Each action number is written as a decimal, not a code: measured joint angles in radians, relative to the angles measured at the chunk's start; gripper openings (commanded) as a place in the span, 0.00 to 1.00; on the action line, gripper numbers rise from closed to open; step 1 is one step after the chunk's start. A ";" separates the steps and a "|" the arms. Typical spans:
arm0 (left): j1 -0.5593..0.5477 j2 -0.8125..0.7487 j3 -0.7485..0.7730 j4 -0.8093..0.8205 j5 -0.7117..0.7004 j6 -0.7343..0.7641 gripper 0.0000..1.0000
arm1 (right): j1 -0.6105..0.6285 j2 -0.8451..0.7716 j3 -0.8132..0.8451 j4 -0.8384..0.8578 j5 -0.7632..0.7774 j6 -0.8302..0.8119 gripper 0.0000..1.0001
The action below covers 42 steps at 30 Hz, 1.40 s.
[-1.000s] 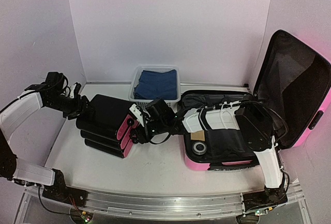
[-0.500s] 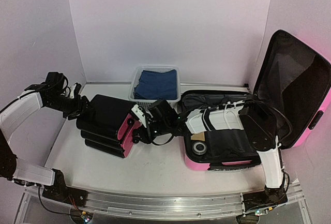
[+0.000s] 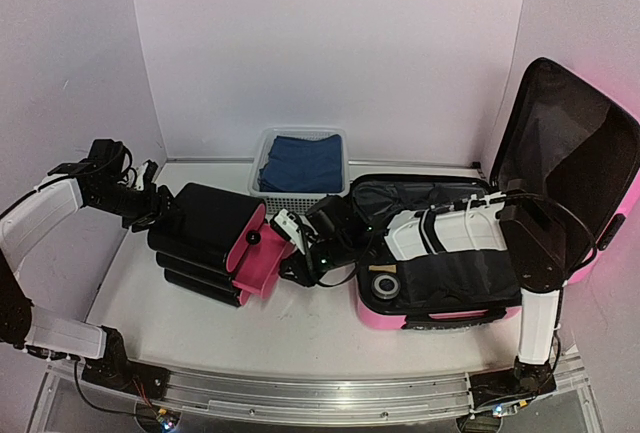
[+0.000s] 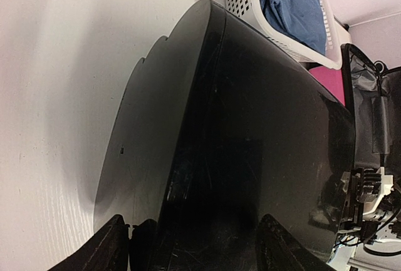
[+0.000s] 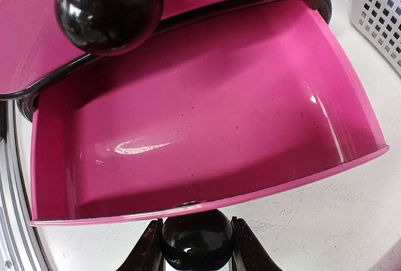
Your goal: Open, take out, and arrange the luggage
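Shiny pink luggage (image 3: 570, 153), black inside, lies open near the right gripper (image 5: 195, 249), which pinches a knob (image 5: 197, 238). The left gripper (image 4: 197, 246) hugs the drawer unit (image 4: 250, 146).

No writing, label, brand mark, number or sign can be read in any of the three views. Nothing legible shows on the luggage (image 3: 565, 153), the drawer unit (image 3: 205, 228) or the basket (image 3: 262, 165) — their surfaces appear plain at this size.
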 measured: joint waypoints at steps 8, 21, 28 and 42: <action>0.000 0.000 0.000 -0.001 0.000 0.000 0.70 | 0.000 -0.047 0.006 -0.104 0.048 0.041 0.77; -0.004 -0.003 0.043 -0.031 -0.017 0.025 0.75 | -0.057 -0.395 0.019 -0.472 0.284 0.220 0.98; -0.004 -0.001 0.129 -0.033 -0.055 0.053 0.75 | -0.328 -0.357 0.017 -0.593 0.296 0.432 0.94; -0.005 0.042 0.168 -0.032 -0.166 0.101 0.74 | -0.417 -0.062 0.043 -0.650 0.133 0.538 0.72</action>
